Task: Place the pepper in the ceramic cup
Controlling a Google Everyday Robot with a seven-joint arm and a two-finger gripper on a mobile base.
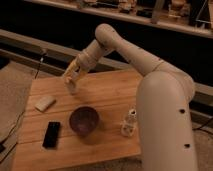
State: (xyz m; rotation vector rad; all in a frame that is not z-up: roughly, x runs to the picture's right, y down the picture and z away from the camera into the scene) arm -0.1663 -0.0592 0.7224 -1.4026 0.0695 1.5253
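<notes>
Item 1. Off-white flat rectangular block (45, 103): laid on the left part of the light wooden surface (112, 92), near its left edge.

Item 2. Black flat rectangular phone-like slab (51, 134): laid in front of the block, near the front left corner, apart from everything else.

Item 3. Two-finger gripper (71, 85): held high over the rear left part of the surface, pointing down and to the left. The jaws are clenched. Whether anything is pinched between them cannot be told.

Item 4. Small plain whitish ceramic cup (73, 89): a pale shape directly beneath the gripper's tip is taken to be it. It is largely covered, and contact with the gripper cannot be judged.

Item 5. Small orange-red pepper: not made out anywhere on the surface. It cannot be told whether it is inside the jaws or the cup.

Item 6. Dark purple round bowl (83, 120): set upright near the middle of the surface, in front of the gripper and to the right of the black slab.

Item 7. Small white capped bottle (129, 123): stood upright to the right of the bowl, near the front right edge.

Item 8. White jointed robot arm (135, 57): extended from the large white body at the right, across the rear of the surface, to the gripper.
</notes>
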